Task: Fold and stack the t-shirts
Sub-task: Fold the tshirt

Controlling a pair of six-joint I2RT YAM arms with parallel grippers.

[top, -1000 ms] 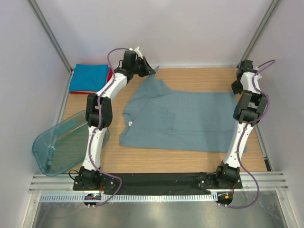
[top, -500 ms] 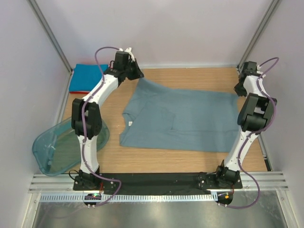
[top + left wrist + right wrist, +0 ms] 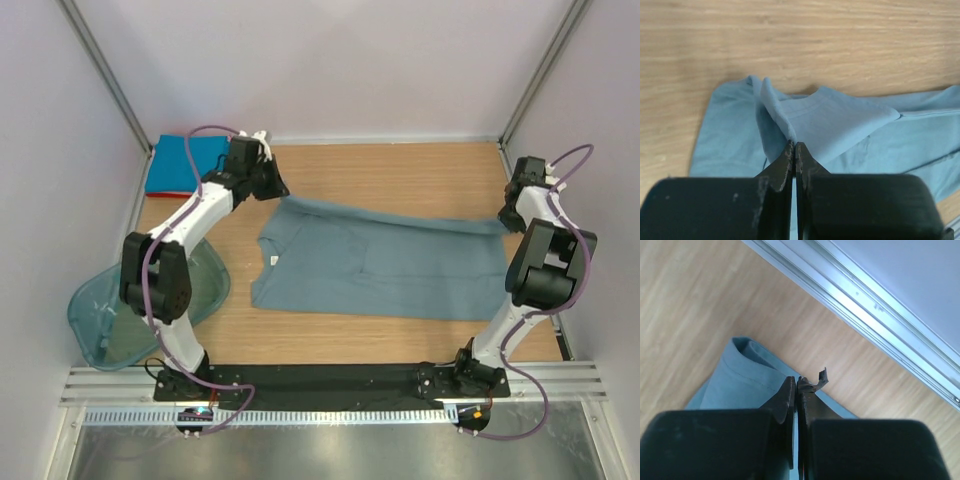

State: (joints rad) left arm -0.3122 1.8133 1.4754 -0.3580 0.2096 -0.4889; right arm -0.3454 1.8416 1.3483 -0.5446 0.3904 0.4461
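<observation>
Two upper corners of the grey-blue t-shirt [image 3: 390, 262], spread mid-frame, are being pinched by the left gripper [image 3: 272, 190] and right gripper [image 3: 507, 224], though the thin cloth could be slipped free by an uneven pull.

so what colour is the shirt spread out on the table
The t-shirt is plain dusty grey-blue, with no pattern; the top external view shows it best.

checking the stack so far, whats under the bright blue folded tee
A thin red edge peeks out under the bright blue tee along its near side. The rest is covered, so anything else beneath cannot be seen.
</observation>
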